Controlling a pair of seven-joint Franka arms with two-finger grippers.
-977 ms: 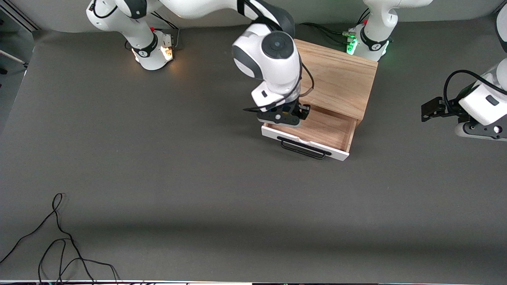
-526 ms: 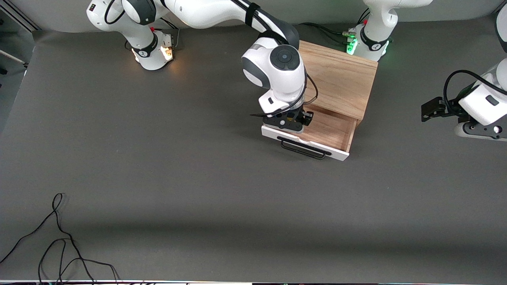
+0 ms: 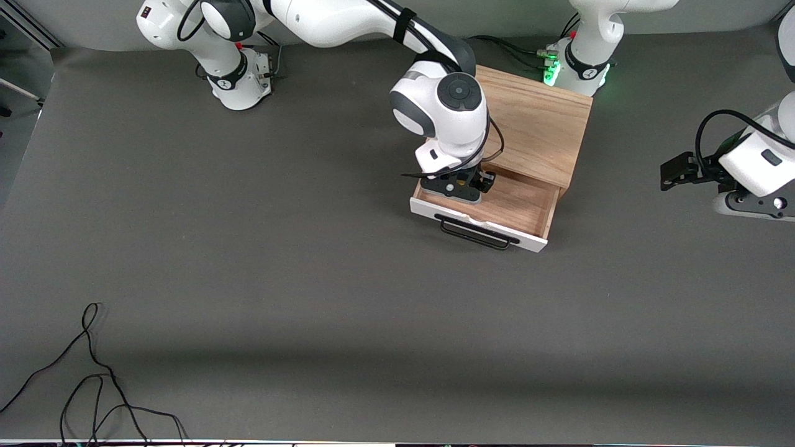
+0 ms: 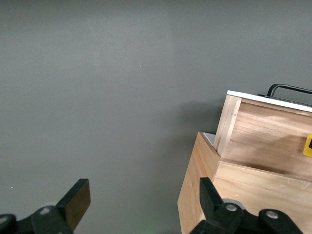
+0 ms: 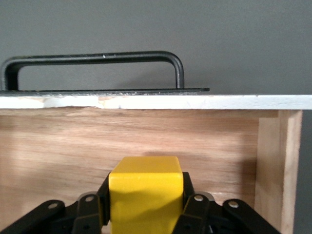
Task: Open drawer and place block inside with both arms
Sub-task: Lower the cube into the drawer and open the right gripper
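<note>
The drawer stands pulled out of the light oak cabinet, with its white front and black handle toward the front camera. My right gripper is down in the open drawer, at the end toward the right arm. It is shut on the yellow block, which is held between the fingers just above the wood floor and close to the white front panel. My left gripper waits open and empty over the bare table beside the cabinet; in the left wrist view its fingers stand wide apart.
A loose black cable lies on the grey table near the front camera at the right arm's end. The arm bases stand along the table's back edge. The left wrist view shows the cabinet's side and the drawer.
My right gripper has moved with the block from the drawer's rim toward its middle and has sunk lower into it. The left arm has not moved.
</note>
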